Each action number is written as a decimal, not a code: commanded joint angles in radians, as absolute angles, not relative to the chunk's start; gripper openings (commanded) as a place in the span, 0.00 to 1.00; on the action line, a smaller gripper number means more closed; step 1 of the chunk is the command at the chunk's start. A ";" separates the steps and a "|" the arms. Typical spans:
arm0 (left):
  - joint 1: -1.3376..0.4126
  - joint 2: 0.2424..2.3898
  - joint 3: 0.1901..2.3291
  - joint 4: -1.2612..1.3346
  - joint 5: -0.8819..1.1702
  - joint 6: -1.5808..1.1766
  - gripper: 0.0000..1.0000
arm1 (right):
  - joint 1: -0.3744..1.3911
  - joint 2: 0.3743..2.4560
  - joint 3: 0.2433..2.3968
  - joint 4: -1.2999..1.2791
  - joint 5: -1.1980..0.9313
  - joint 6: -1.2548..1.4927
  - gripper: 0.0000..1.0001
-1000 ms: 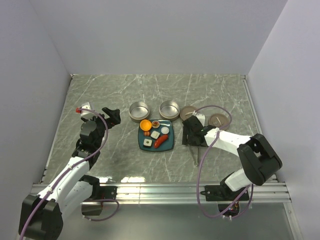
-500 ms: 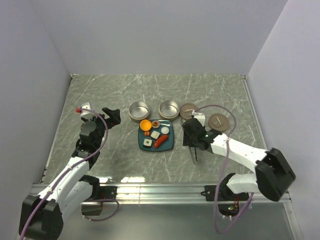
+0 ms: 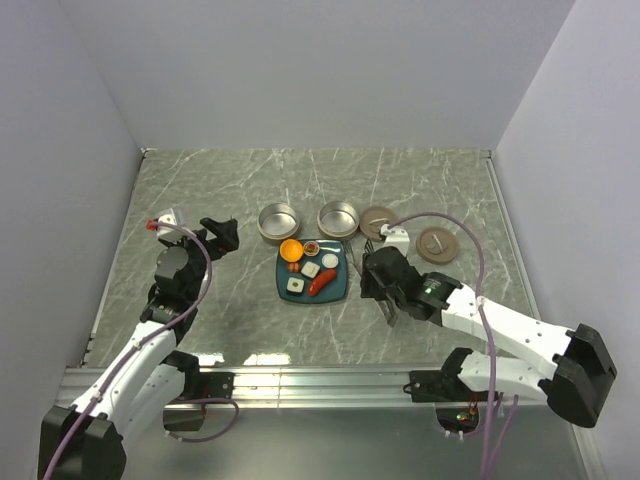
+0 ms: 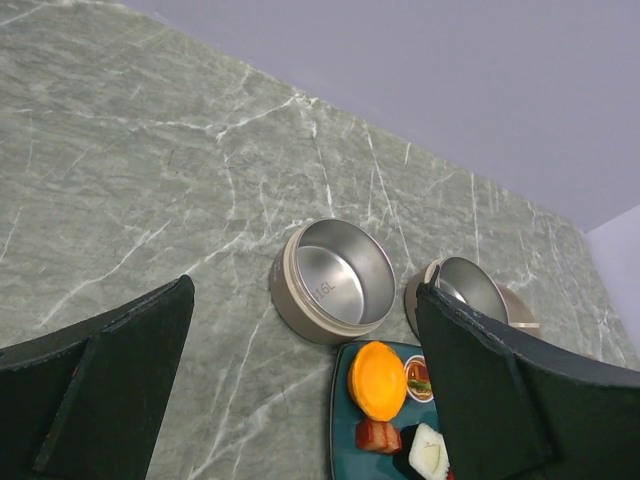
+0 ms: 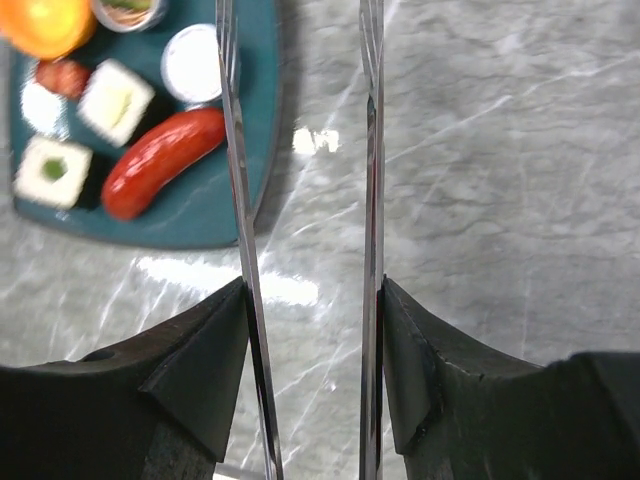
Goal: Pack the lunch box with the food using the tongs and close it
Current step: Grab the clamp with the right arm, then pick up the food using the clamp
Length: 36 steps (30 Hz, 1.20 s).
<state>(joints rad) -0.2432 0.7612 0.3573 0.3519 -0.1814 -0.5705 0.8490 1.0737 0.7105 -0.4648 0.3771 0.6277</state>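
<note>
My right gripper is shut on the tongs, one thin metal arm pressed against each finger. Their tips reach forward over the right edge of the teal plate. The food lies on that plate: a red sausage, white blocks and an orange round piece. From above, the right gripper sits just right of the plate. The lunch box is two open steel tins. My left gripper hovers open left of them, holding nothing.
Two round lids lie right of the tins. In the left wrist view the nearer tin and the orange piece show between the fingers. Grey walls close in the marble table on three sides.
The right gripper has closed on the tongs and carried them off the table, slightly nearer and toward the plate; its elbow swung out to the right. The left gripper barely shifted.
</note>
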 commanded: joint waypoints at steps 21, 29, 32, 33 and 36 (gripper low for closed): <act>-0.238 0.744 0.339 0.351 -0.189 -0.588 0.99 | 1.005 1.149 0.758 -0.374 0.419 0.587 0.59; -0.238 0.741 0.336 0.354 -0.186 -0.588 0.99 | 1.006 1.216 0.781 -0.351 0.411 0.575 0.59; -0.239 0.742 0.334 0.356 -0.186 -0.588 0.99 | 1.006 1.226 0.785 -0.342 0.405 0.571 0.59; -0.238 0.742 0.334 0.356 -0.186 -0.588 0.99 | 1.006 1.232 0.788 -0.341 0.406 0.569 0.59; -0.239 0.742 0.334 0.356 -0.184 -0.588 0.99 | 1.006 1.252 0.798 -0.337 0.403 0.565 0.59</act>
<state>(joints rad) -0.2424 0.7498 0.3393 0.3275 -0.1856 -0.5735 0.9974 1.2411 0.7437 -0.3832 0.3809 0.5781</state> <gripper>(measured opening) 0.995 0.595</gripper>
